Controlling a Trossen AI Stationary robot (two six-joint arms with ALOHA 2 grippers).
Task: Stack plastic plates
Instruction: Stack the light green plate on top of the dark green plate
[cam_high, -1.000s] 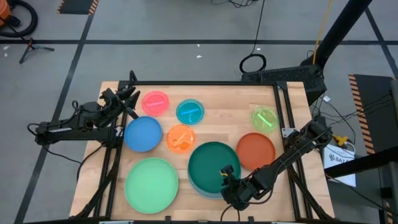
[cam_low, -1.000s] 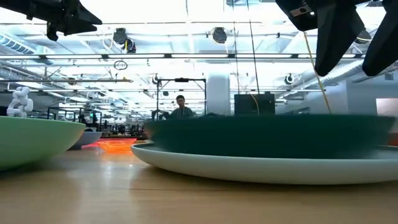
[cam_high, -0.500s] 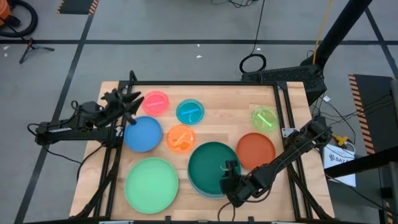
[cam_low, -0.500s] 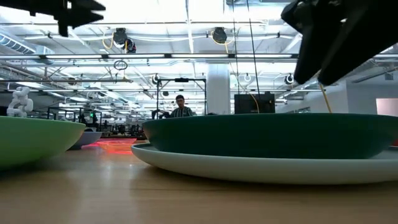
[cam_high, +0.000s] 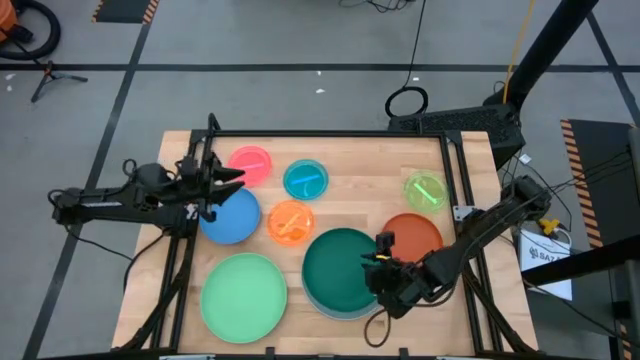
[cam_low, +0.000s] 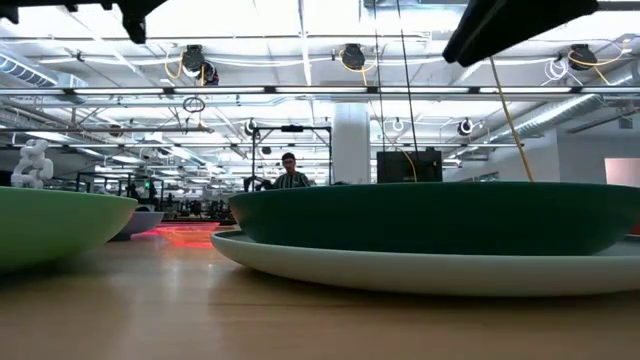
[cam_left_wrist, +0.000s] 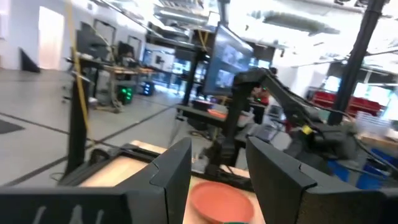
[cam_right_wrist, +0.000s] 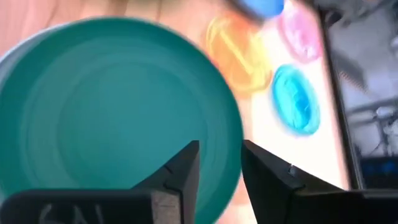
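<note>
Wooden tabletop (cam_high: 350, 165): dark green plate (cam_high: 340, 270) nested in light blue plate (cam_low: 420, 270), near front edge; light green plate (cam_high: 243, 295) beside. Right gripper (cam_high: 378, 268) over its right rim, fingers apart, empty. Left gripper (cam_high: 222, 180) above blue plate (cam_high: 230, 217), fingers parted, apparently empty

No text, label or number is legible anywhere in these views, except a few letters on the white item right of the table.

free: bare table (cam_high: 370, 185) between cyan plate (cam_high: 305, 179) and lime plate (cam_high: 425, 190) | blocked: near edge, large plates
</note>
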